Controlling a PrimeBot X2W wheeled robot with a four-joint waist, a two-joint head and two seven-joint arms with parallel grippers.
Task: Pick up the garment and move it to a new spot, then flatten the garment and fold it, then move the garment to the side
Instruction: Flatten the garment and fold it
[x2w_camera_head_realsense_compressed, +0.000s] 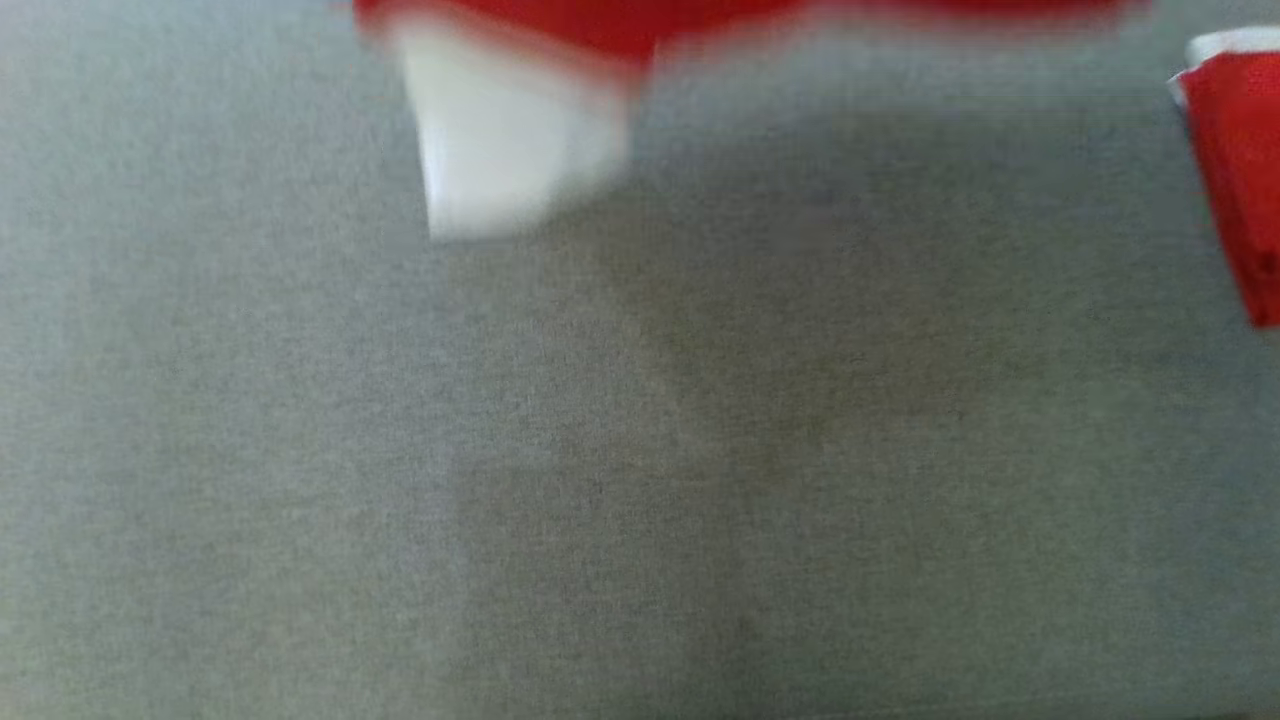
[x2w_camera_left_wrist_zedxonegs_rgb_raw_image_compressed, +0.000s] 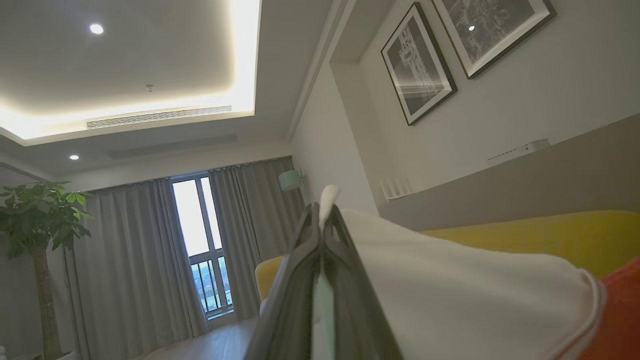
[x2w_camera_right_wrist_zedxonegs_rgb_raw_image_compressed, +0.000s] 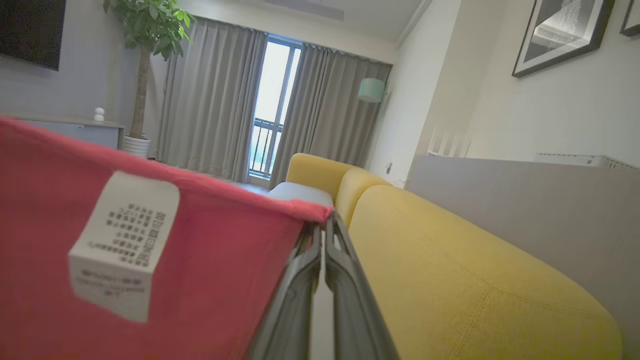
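Two grippers, both pinched on one garment (x2w_camera_head_realsense_compressed: 700, 25). Left gripper (x2w_camera_left_wrist_zedxonegs_rgb_raw_image_compressed: 322, 212), bottom centre of the left wrist view: fingers pressed together, with a sliver of white cloth poking out past the tips, so it is clamped on the garment's white end. That cloth spreads from the fingers toward the lower right of the frame, and red starts at the far lower right corner.

Head view is badly blurred. White panel (x2w_camera_head_realsense_compressed: 510, 130) hangs upper left of centre, with red running along the top edge toward the upper right. A separate red piece (x2w_camera_head_realsense_compressed: 1240, 190) with a white rim sits at the right edge; cannot tell if it is the same garment. Grey surface (x2w_camera_head_realsense_compressed: 640, 450) takes up the lower frame.

Right gripper (x2w_camera_right_wrist_zedxonegs_rgb_raw_image_compressed: 323, 227), bottom centre of the right wrist view: fingers together, nipping the corner of the red hem. Red cloth fans out to the left of the frame, yellow sofa (x2w_camera_right_wrist_zedxonegs_rgb_raw_image_compressed: 450, 280) to the right.

Key relation: the long axis runs left to right, strung between the two grippers, white end on the left arm and red end on the right. Neither arm is nearer, as both are already on it. Judged lifted; the grey surface lies toward the bottom of the frame from the cloth, so laying it flat probably means bringing it that way.

Writing: white care label (x2w_camera_right_wrist_zedxonegs_rgb_raw_image_compressed: 122, 245) on the red, left of centre in the right wrist view. It has rows of small print, unreadable. No brand visible.
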